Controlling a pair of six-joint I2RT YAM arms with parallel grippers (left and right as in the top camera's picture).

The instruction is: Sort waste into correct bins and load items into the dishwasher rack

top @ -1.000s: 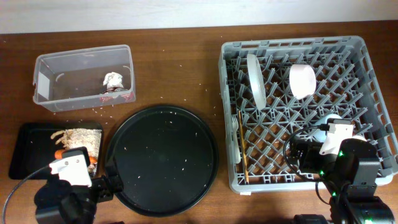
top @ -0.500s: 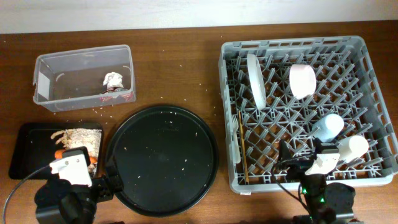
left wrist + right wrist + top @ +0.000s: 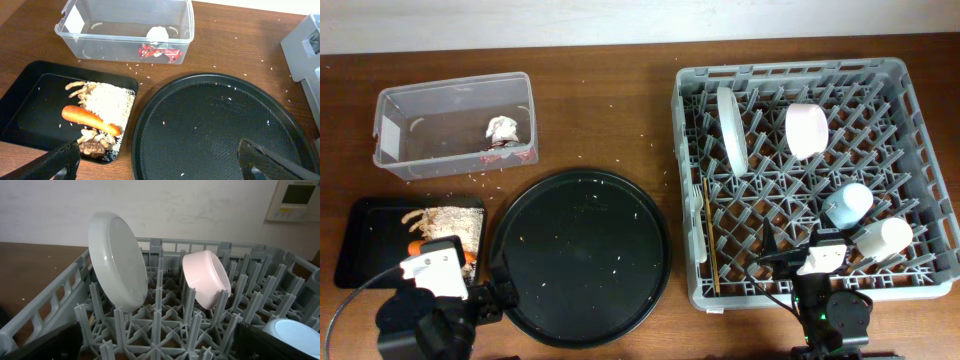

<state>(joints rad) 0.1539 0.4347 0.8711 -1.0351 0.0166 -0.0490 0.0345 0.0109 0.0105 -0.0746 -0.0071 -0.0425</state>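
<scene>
The grey dishwasher rack (image 3: 920, 130) holds the white plate (image 3: 731, 128) on edge, the white bowl (image 3: 806, 130), the light blue cup (image 3: 848, 204), the small white cup (image 3: 883, 238), the white fork (image 3: 698, 212) and the chopstick (image 3: 711, 250). The clear tub (image 3: 420, 130) holds the paper wad (image 3: 502, 128). The shallow black tray (image 3: 370, 240) holds the carrot (image 3: 90, 119) and the scraps (image 3: 107, 100). My left gripper (image 3: 160, 167) is open and empty over the round tray's near edge. My right gripper (image 3: 160, 347) is open and empty at the rack's front, facing the plate (image 3: 120, 262) and the bowl (image 3: 206, 277).
A large round black tray (image 3: 582, 258) with scattered rice grains lies between the bins and the rack. Loose grains dot the wooden table (image 3: 620, 90). The rack's corner shows in the left wrist view (image 3: 307, 40).
My right arm has come down a little beside the cups. The small white cup now lies uncovered beside the light blue cup. The left arm has not moved.
</scene>
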